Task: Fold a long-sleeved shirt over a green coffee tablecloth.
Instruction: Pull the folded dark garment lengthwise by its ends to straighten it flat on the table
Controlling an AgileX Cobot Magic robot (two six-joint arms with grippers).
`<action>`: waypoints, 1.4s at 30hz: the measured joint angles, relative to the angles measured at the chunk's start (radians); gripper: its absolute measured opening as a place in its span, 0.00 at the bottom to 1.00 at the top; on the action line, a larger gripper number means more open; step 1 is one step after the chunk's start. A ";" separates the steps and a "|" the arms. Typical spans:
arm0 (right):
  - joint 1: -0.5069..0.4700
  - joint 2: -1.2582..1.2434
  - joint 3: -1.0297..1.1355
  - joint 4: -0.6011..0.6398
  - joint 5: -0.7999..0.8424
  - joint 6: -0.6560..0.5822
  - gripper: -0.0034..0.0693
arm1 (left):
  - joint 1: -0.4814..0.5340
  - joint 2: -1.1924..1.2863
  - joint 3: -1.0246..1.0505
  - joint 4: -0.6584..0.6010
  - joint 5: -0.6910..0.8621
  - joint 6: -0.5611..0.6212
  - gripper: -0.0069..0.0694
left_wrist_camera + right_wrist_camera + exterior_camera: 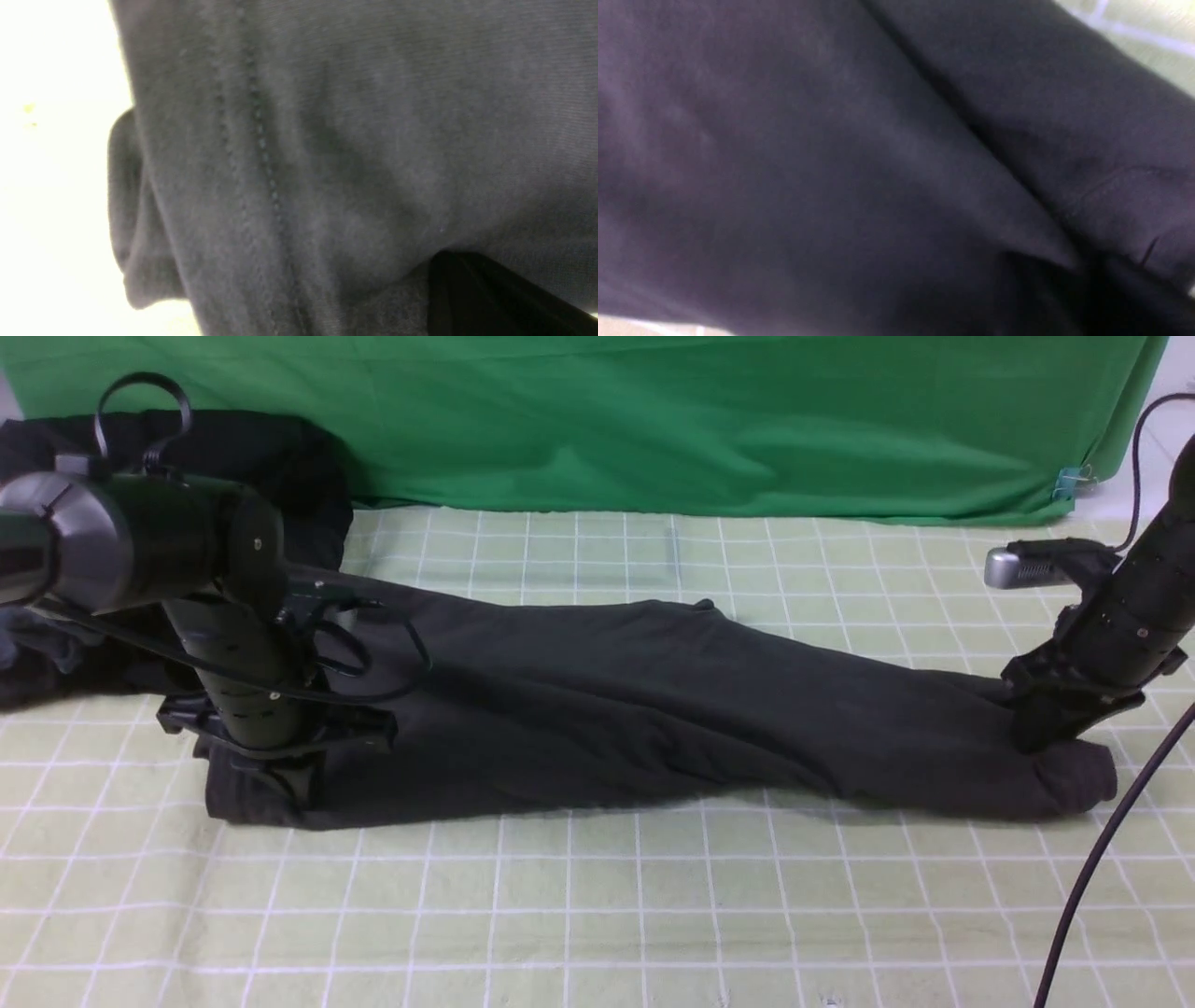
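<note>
The long-sleeved shirt [607,709] lies as a long dark charcoal band across the green coffee tablecloth [597,915], from left to right. My left gripper [280,784] points down onto the shirt's left end and is shut on a pinch of its fabric. In the left wrist view the shirt [327,140] with a stitched seam fills most of the frame, and one black finger [476,298] presses into it. My right gripper [1036,739] is planted in the shirt's right end. The right wrist view shows mostly dark shirt fabric [831,163], and the jaws are lost in shadow.
A plain bright green cloth [653,420] hangs along the back. A blacker heap of clothing [271,457] sits at the back left behind my left arm. A black cable [1102,859] runs down at the right edge. A blue clip [1067,483] holds the backdrop's corner.
</note>
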State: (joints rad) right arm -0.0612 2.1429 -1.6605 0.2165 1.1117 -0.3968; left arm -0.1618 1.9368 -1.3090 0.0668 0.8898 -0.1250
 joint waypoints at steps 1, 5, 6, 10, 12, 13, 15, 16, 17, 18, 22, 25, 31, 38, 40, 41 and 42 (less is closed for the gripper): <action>0.000 0.000 -0.004 0.000 0.001 0.005 0.15 | 0.000 0.000 0.000 0.000 0.000 -0.003 0.08; 0.001 -0.009 -0.030 -0.002 -0.004 0.010 0.09 | 0.003 0.000 0.000 0.000 0.000 -0.002 0.09; 0.001 -0.016 -0.048 -0.008 -0.004 0.010 0.09 | 0.003 0.000 0.000 0.000 -0.001 -0.002 0.09; 0.001 -0.026 -0.113 -0.018 -0.005 0.013 0.09 | 0.003 0.000 0.000 0.000 -0.001 -0.002 0.09; 0.002 -0.027 -0.137 -0.037 -0.010 0.013 0.09 | 0.003 0.000 0.000 0.001 -0.001 -0.001 0.09; 0.002 -0.023 -0.144 -0.041 -0.011 0.013 0.09 | 0.003 -0.001 0.000 0.001 -0.001 0.002 0.09; 0.002 -0.016 -0.158 -0.050 -0.012 0.013 0.09 | 0.003 -0.001 0.000 0.001 -0.001 0.003 0.09; 0.002 -0.002 -0.168 -0.058 -0.024 0.012 0.09 | 0.003 -0.001 0.000 0.001 -0.001 0.003 0.09; 0.002 0.010 -0.171 -0.063 -0.043 0.013 0.09 | 0.003 -0.001 0.000 0.001 -0.001 0.003 0.09; 0.002 0.013 -0.171 -0.063 -0.050 0.013 0.09 | 0.003 -0.001 0.000 0.001 -0.001 0.003 0.09; 0.002 0.039 -0.176 -0.076 -0.119 0.037 0.23 | 0.003 -0.001 0.000 0.001 -0.001 0.004 0.09; 0.002 0.040 -0.202 -0.103 -0.119 0.073 0.41 | 0.003 -0.001 0.000 0.001 0.000 0.005 0.09; 0.002 -0.010 -0.306 -0.164 0.067 0.206 0.59 | 0.007 -0.043 0.002 0.014 0.048 0.006 0.09; -0.024 -0.143 -0.201 -0.184 0.094 0.242 0.45 | 0.008 -0.180 0.002 0.051 0.112 0.013 0.09; -0.056 -0.174 -0.107 -0.171 0.102 0.252 0.46 | 0.010 -0.208 0.002 0.058 0.100 0.015 0.09; -0.059 -0.174 -0.102 -0.168 0.102 0.252 0.46 | 0.010 -0.209 0.002 0.058 0.100 0.014 0.09; -0.075 -0.178 -0.056 -0.142 0.103 0.246 0.50 | 0.010 -0.208 0.002 0.062 0.090 0.001 0.09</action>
State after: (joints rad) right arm -0.1366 1.9651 -1.7165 0.0744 1.2146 -0.1503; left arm -0.1520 1.7291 -1.3070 0.1292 0.9800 -0.1242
